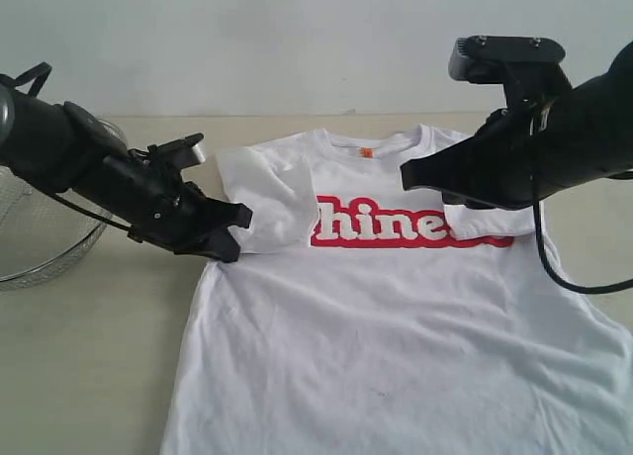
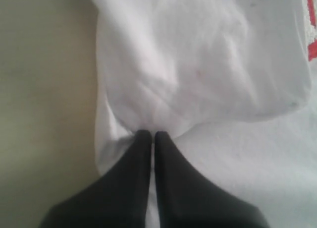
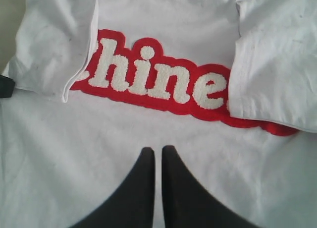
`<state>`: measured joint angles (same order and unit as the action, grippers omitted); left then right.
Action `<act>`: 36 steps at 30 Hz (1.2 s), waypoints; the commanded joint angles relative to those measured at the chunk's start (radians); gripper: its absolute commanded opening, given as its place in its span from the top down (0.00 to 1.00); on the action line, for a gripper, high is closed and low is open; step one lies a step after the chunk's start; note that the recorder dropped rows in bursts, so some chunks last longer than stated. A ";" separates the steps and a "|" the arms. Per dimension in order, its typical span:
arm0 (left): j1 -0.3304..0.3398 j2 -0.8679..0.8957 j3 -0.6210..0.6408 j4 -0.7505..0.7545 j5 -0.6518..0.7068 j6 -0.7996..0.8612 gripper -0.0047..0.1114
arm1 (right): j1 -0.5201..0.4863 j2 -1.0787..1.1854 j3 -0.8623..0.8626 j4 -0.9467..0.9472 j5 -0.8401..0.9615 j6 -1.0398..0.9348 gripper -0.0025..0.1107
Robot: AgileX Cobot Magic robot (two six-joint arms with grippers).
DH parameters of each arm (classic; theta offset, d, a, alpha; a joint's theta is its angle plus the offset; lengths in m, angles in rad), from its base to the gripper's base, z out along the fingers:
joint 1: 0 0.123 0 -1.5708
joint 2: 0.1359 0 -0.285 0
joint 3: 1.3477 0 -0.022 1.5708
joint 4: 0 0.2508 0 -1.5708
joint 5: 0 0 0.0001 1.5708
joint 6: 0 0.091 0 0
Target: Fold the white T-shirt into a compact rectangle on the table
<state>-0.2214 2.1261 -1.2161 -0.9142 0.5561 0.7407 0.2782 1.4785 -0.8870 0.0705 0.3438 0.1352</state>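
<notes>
We find the white T-shirt [image 1: 396, 336] flat on the table [image 1: 89, 356], long axis running near to far, body nearest, then the closed left gripper [image 1: 237, 223] touching a folded-in sleeve [image 1: 267, 203] and the closed right gripper [image 1: 407, 173] empty over the printed chest [image 1: 396, 223], collar [image 1: 376, 143] pointing to the far edge

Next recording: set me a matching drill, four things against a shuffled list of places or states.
1 left claw
2 right claw
3 wire-mesh basket
4 neck tag

A orange, at the collar
B shut, above the chest by the red lettering
C on the table, beside the white T-shirt
D shut, tips at the folded-in sleeve

Pairs: 1-D, 2-B, 3-C, 4-A
</notes>
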 commanded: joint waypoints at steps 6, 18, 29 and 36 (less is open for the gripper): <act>0.003 -0.124 0.021 0.067 0.028 0.015 0.92 | -0.001 -0.010 0.003 -0.039 0.003 -0.007 0.98; 0.001 -0.413 0.187 0.255 0.266 -0.187 0.92 | -0.179 -0.033 0.003 0.161 0.350 -0.161 0.98; -0.105 -0.704 0.637 0.348 0.336 -0.300 0.92 | -0.220 -0.252 0.071 -0.037 0.877 -0.126 0.96; -0.105 -0.704 0.739 0.152 0.396 -0.138 0.69 | -0.220 -0.299 0.339 -0.082 0.871 -0.003 0.50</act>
<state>-0.3194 1.4290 -0.4930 -0.7129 0.9451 0.5608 0.0625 1.1886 -0.5792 0.0262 1.2178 0.0789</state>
